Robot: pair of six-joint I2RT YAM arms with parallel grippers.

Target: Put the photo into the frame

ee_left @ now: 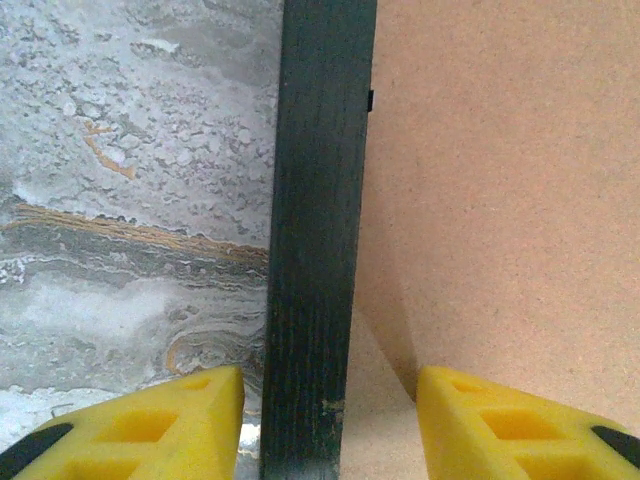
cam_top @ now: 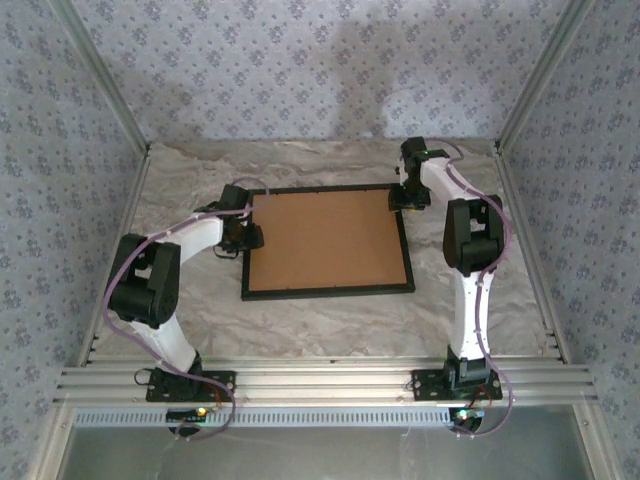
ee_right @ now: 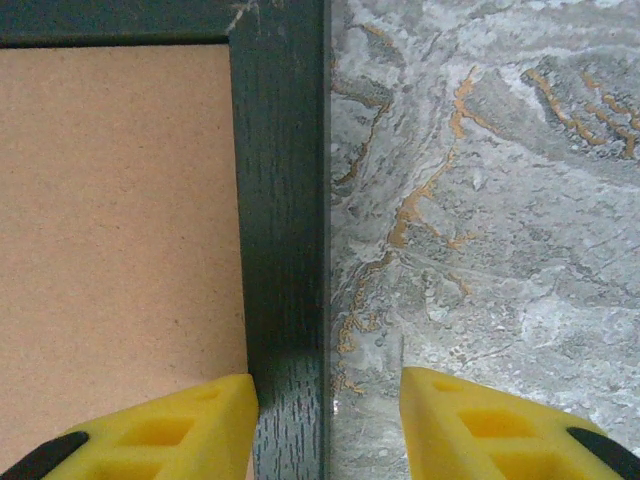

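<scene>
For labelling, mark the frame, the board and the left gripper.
frame (cam_top: 330,291), top view, its near edge.
board (cam_top: 325,238), top view, its middle.
left gripper (ee_left: 328,385), left wrist view, midway between the fingertips.

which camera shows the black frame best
The top external view: the whole frame lies flat on the table, brown backing board inside. The left wrist view gives one rail up close; the right wrist view a corner.
</scene>
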